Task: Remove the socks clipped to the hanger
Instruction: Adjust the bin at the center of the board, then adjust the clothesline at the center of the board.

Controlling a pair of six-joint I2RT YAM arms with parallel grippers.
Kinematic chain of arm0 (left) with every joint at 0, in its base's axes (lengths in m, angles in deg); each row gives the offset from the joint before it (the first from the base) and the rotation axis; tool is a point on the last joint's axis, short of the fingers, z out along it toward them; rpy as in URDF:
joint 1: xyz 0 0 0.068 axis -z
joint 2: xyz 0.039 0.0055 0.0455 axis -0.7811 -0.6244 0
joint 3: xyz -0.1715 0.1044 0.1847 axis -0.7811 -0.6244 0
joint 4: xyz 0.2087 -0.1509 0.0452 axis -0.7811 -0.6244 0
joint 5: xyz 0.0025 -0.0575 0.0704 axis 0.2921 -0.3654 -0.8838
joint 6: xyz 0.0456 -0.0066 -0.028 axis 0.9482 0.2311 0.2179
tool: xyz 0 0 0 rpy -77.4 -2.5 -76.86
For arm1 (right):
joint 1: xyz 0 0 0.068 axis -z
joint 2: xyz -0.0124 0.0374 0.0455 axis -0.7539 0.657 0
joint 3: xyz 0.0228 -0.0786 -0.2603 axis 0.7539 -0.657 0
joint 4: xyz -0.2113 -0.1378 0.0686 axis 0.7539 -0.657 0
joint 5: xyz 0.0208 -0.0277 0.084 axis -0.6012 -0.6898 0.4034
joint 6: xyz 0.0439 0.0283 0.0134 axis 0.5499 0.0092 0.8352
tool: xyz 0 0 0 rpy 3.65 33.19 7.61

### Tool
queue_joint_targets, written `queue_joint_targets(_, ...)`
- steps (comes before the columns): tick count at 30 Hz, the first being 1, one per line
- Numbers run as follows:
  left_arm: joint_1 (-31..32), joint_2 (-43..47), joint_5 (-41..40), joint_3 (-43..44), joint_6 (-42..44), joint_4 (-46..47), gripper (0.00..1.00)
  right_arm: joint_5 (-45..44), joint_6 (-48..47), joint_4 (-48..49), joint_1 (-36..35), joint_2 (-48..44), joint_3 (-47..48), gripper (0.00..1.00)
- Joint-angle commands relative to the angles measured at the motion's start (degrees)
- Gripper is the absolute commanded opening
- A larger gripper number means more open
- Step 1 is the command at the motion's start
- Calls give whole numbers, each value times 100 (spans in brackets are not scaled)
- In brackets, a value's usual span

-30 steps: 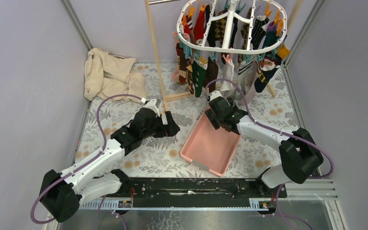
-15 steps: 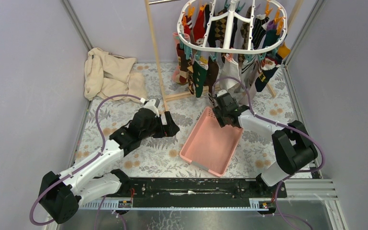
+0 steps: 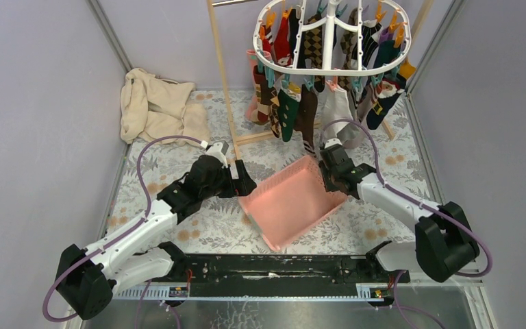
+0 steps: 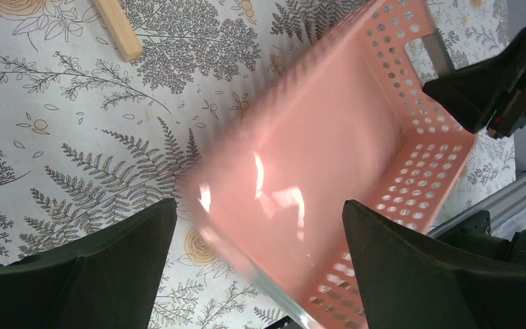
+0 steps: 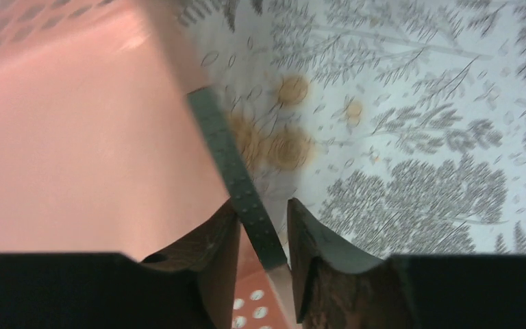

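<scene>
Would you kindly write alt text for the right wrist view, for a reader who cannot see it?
The right end effector pinches the dark rim of the pink basket, whose blurred inside fills the left half. A fern-and-flower tablecloth fills the right half.

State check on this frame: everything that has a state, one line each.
socks, clipped to the hanger, hanging down.
hanger, hanging, clips closed on socks.
right gripper, shut on the pink basket rim.
left gripper, open, empty, above the pink basket.
pink basket, no socks inside, motion-blurred.
beige cloth, crumpled, far left corner.
</scene>
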Motion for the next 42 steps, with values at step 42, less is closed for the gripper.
queue_joint_targets(42, -1604, -2763, -1323, 2074, 47, 753, 98, 747, 1381, -789, -1285, -1647, 350, 58)
